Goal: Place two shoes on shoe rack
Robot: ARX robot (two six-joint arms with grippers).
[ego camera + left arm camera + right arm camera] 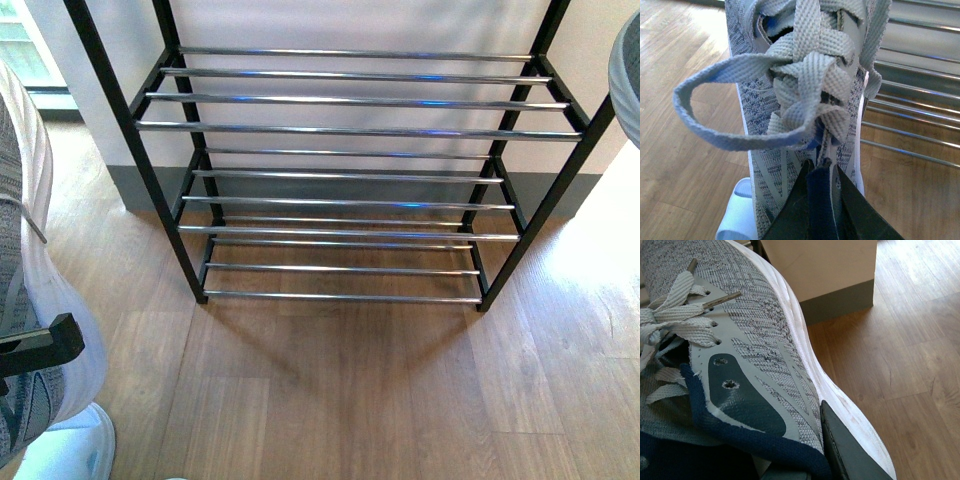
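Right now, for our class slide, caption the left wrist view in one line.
Left tool pinches the navy edge of a grey knit sneaker with white sole, thin chrome rack bars alongside.

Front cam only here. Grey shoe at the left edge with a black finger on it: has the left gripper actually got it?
Observer: Yes. In the left wrist view the left gripper is shut on the dark navy fabric edge of the left grey knit sneaker with white sole, right behind the lace knot.
Operator: And the right arm? I only see a grey sliver top right.
Observer: In the right wrist view the right grey knit sneaker with thick white sole is held above the wood floor. One dark finger of the right gripper presses its outer side by the navy heel collar; the other finger is hidden.
Operator: Laces loose?
Observer: The left sneaker's grey flat laces are knotted, with one long loop sticking out.
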